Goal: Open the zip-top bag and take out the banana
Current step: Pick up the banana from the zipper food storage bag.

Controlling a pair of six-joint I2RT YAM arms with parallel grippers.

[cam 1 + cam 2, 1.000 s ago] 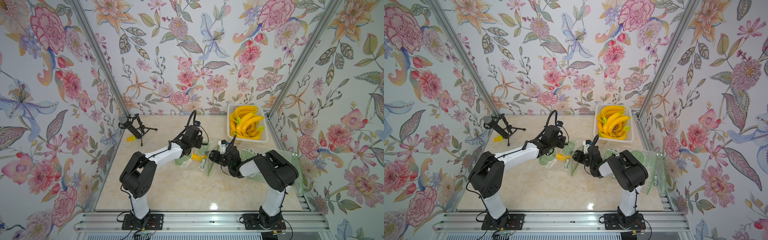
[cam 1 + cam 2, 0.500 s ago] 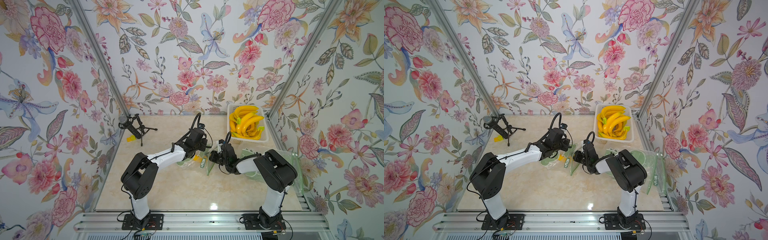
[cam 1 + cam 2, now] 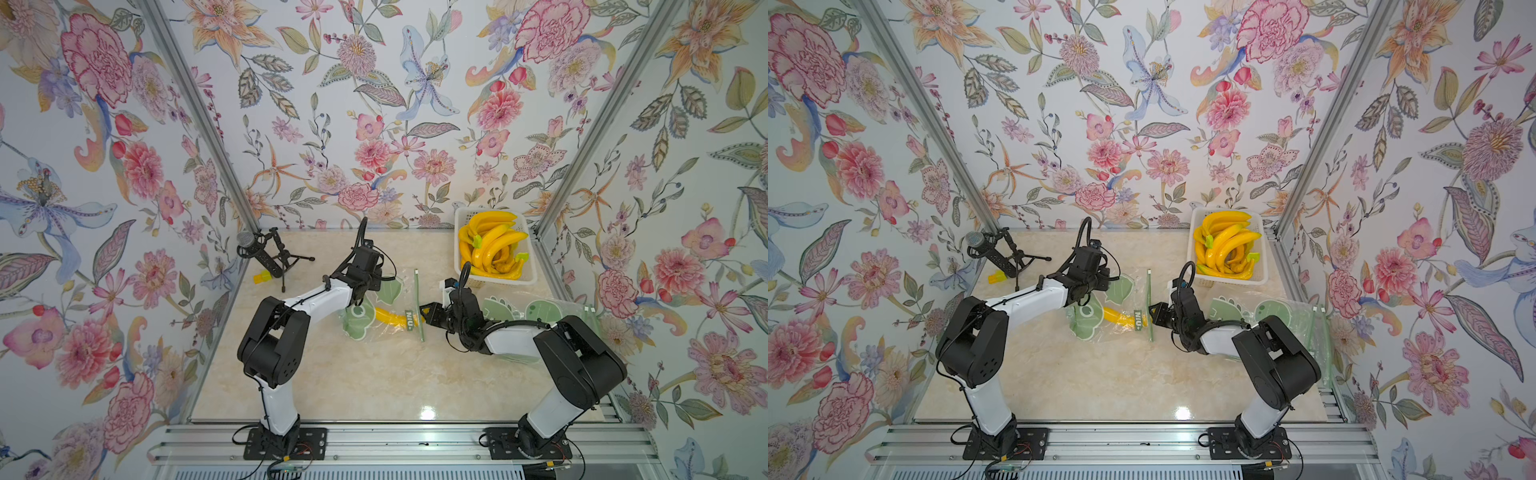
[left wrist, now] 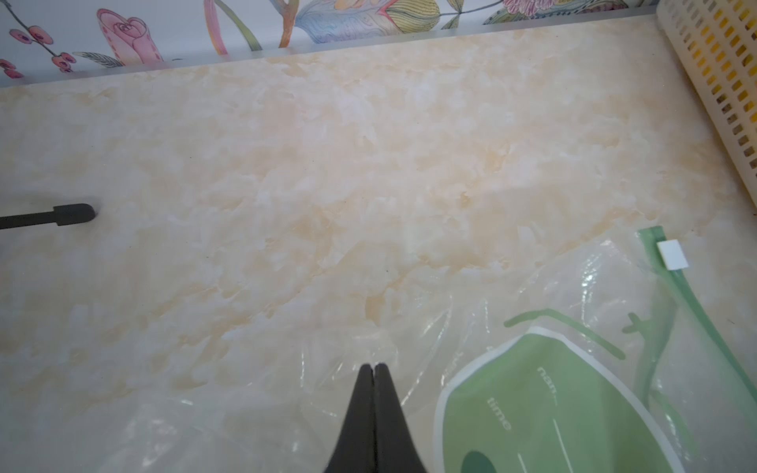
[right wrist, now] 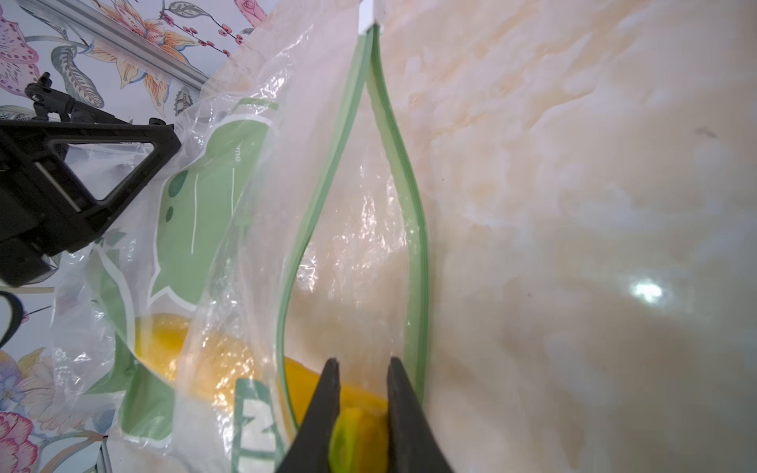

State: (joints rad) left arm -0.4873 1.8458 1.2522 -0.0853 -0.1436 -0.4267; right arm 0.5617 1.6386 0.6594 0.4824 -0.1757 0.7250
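Between the fingers of the right gripper [image 5: 362, 362] sat the greenish tip of the banana [image 5: 360, 426], so yeah, it was clamped on it. It reached in through the open mouth of the zip-top bag [image 5: 254, 245], green zip strip [image 5: 414, 229] just beside one finger. Rest of the banana lay inside the bag, ahead of that gripper. Left gripper [image 4: 372, 365] was pressed together, pinching the bag's clear plastic near its closed end.

Left arm [image 3: 320, 297], right arm [image 3: 507, 343]: white links, black joints; right pincer [image 5: 362, 362] black, tapered.
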